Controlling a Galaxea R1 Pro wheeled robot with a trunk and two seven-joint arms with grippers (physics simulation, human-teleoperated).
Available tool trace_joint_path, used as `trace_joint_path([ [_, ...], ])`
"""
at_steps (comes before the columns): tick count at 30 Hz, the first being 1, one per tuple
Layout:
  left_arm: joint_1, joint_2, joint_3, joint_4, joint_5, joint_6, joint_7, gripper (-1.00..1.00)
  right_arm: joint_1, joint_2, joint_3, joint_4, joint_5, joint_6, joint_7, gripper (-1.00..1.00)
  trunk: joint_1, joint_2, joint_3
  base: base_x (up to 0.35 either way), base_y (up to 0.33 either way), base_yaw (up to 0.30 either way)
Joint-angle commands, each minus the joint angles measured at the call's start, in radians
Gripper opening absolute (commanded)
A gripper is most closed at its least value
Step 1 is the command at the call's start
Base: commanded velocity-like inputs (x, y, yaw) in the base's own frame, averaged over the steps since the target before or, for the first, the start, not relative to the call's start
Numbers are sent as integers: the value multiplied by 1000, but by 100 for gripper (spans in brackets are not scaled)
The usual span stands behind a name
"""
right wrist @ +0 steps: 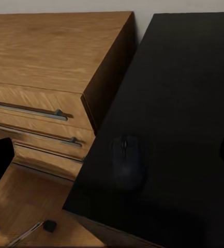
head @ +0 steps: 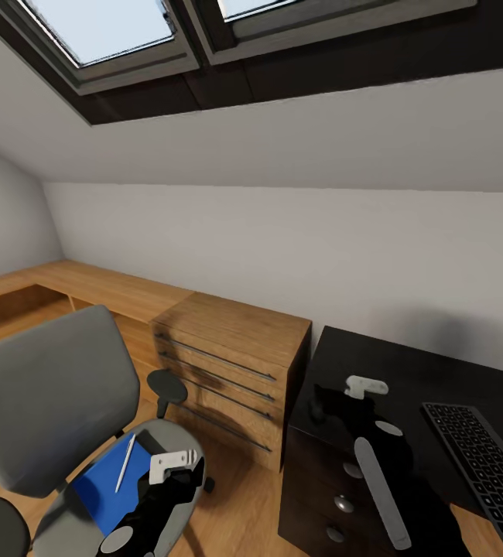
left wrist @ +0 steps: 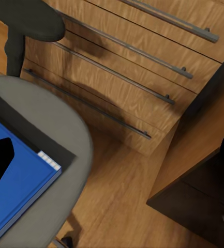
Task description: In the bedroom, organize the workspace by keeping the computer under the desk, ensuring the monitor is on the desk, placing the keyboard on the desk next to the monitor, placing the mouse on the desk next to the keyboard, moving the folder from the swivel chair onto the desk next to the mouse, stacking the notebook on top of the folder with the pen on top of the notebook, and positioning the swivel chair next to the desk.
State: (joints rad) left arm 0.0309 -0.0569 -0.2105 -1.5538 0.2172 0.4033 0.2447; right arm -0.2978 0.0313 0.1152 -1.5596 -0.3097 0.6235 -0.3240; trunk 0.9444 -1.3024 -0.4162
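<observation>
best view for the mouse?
Right wrist view: the mouse lies unobstructed on the black desk, near its corner beside the wood cabinet. In the head view the right claw hangs over that corner, and the mouse can't be made out.

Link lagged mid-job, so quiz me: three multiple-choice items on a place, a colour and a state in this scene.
1. Where does the mouse lie?
A. on the desk top
B. on the chair seat
C. on the floor

2. What colour is the folder?
A. red
B. blue
C. green

3. What lies on the folder?
A. the keyboard
B. nothing
C. the pen

Answers:
1 A, the right wrist view shows it on the black top near the edge.
2 B, bright blue on the swivel chair.
3 C, the pale stick lies across it, while the keyboard sits on the desk.
</observation>
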Motion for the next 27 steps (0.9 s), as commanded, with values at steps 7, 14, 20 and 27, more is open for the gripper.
trace_joint_path([
  [7, 0, 1, -1, -2, 10, 3, 8, 100, 9, 0, 8, -9, -12, 1, -10, 100, 0, -1, -1, 0, 0, 0],
  [14, 0, 2, -1, -2, 10, 3, 8, 100, 9, 9, 20, -10, -20, 0, -4, 100, 0, -1, -1, -69, 0, 0],
  [20, 0, 2, -1, -2, 10, 4, 8, 100, 9, 25, 23, -10, -69, -1, -1, 100, 0, -1, -1, -300, 0, 0],
  [27, 0, 2, -1, -2, 10, 3, 8, 100, 9, 27, 22, -10, -80, -2, -1, 100, 0, -1, -1, -332, 0, 0],
])
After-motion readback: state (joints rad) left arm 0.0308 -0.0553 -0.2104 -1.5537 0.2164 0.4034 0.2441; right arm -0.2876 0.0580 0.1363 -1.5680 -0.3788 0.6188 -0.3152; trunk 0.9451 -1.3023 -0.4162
